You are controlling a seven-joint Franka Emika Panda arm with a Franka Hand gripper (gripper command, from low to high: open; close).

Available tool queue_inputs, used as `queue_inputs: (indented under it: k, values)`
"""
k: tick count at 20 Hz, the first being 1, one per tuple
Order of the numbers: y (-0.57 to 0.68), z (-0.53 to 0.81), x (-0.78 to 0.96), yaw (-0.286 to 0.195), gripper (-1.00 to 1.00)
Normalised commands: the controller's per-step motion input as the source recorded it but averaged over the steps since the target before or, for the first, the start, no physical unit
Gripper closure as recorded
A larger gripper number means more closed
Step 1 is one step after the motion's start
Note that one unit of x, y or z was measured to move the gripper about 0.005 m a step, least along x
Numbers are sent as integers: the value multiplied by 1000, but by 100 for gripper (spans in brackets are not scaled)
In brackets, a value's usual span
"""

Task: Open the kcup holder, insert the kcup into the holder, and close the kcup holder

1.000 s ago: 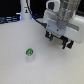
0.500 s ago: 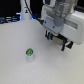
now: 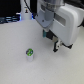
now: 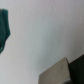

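The kcup (image 3: 30, 52) is a small white pod with a green top. It stands upright on the white table (image 3: 17, 70), alone, toward the exterior view's left. My gripper (image 3: 51, 41) hangs above the table to the kcup's right and a little farther back, clearly apart from it. Its two fingers stand apart with nothing between them. In the wrist view, a teal finger pad (image 4: 5, 27) shows at one edge and a grey-dark finger (image 4: 62, 72) at the opposite corner, with bare white table between. The kcup holder is out of view.
The arm's large white body (image 3: 62, 20) fills the exterior view's upper right. Dark clutter (image 3: 10, 19) lines the table's far edge at the upper left.
The gripper has shifted slightly toward the exterior view's left. The kcup has not moved.
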Motion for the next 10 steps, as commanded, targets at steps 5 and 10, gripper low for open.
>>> queue_inputs:
  k: [5, 10]
  values:
    - [-377, 10, -147, -299, -100]
    - [-405, -22, -133, -305, -100]
